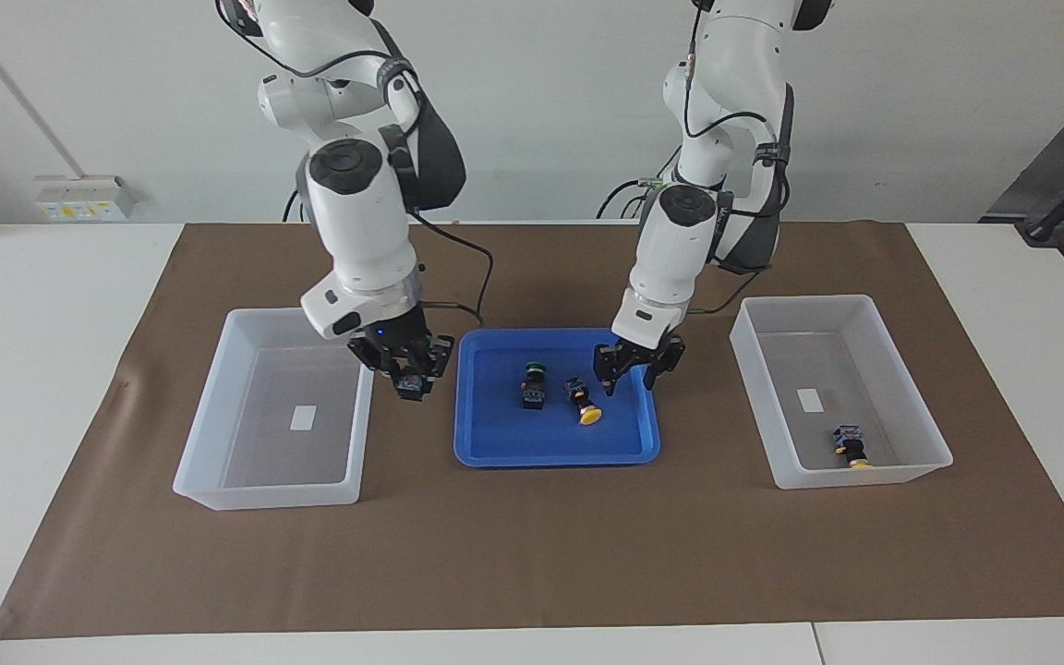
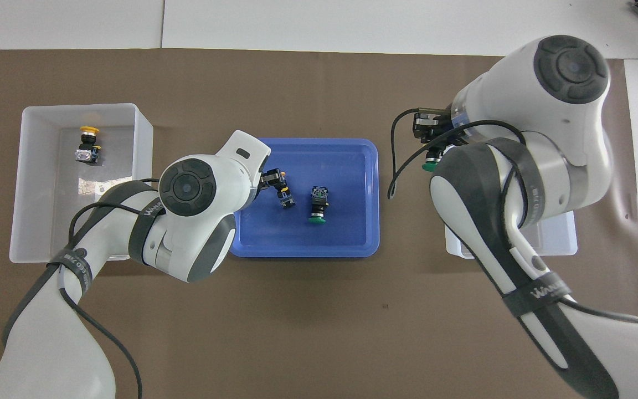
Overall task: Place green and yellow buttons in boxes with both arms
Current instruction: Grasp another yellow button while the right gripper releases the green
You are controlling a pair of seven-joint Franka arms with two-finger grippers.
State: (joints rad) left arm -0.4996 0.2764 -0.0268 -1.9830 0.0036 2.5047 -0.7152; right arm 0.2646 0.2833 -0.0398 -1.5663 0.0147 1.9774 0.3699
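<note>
Facing view: blue tray point(image 1: 495, 443) sits mid-mat between two white bins. Right gripper point(image 1: 412, 368) hangs over the mat in the gap between the tray and the bin point(image 1: 218, 443) at the right arm's end, fingers pinching a button point(image 1: 412, 385) by its black-and-blue body; cap not visible here. That bin holds only its sticker point(image 1: 303, 417). Left gripper point(image 1: 629, 371) is over the tray's edge toward the left arm's end, fingers spread, nothing between them, just beside a yellow button point(image 1: 582, 403) lying on its side on the tray floor. Green button point(image 1: 534, 383) lies beside it, on its side, on the tray. The bin point(image 1: 901, 406) at the left arm's end holds a second yellow button point(image 1: 852, 448), lying in the corner farthest from the robots.

Overhead view: tray point(image 2: 352, 160) centre. Green button point(image 2: 317, 205) lies mid-tray; the yellow one's body point(image 2: 286, 198) shows beside the left gripper point(image 2: 273, 178); its cap is not visible. Right gripper point(image 2: 432, 145) is partly hidden by its own arm; a green cap point(image 2: 426, 164) shows below it, so the held button is green. Yellow button point(image 2: 87, 145) lies in the left-end bin point(image 2: 36, 183). Right-end bin point(image 2: 565, 244) is mostly covered by the right arm.
</note>
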